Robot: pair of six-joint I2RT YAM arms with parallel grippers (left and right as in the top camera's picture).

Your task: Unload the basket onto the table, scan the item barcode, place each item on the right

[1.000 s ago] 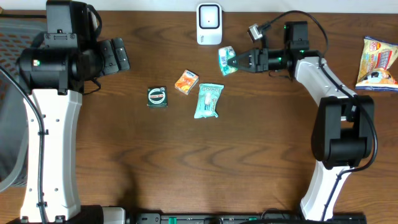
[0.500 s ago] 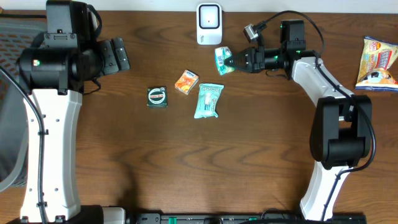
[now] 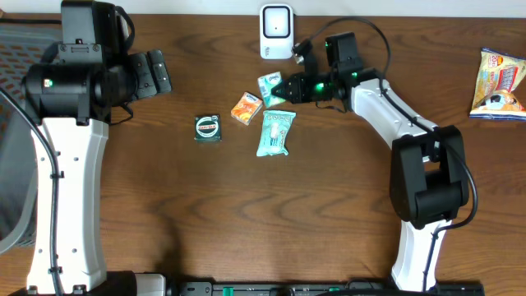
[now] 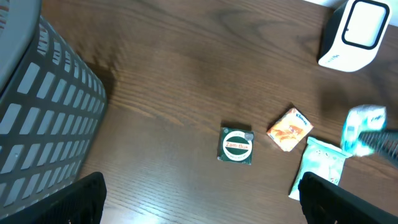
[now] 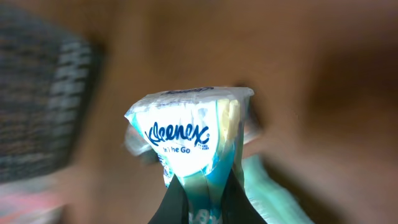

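Right jaws clamp the Kleenex pack (image 3: pixel 269 85) near the table's far edge, just in front of the scanner (image 3: pixel 276 31). Left jaws stand wide, empty, toward the far-left corner.

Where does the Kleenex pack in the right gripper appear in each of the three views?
Overhead: Kleenex pack upper centre, below the white scanner.
Left wrist: at the right edge, blurred.
Right wrist: centre of the picture, close up.
Shared landmark: the teal packet lying beside it, in all three views.
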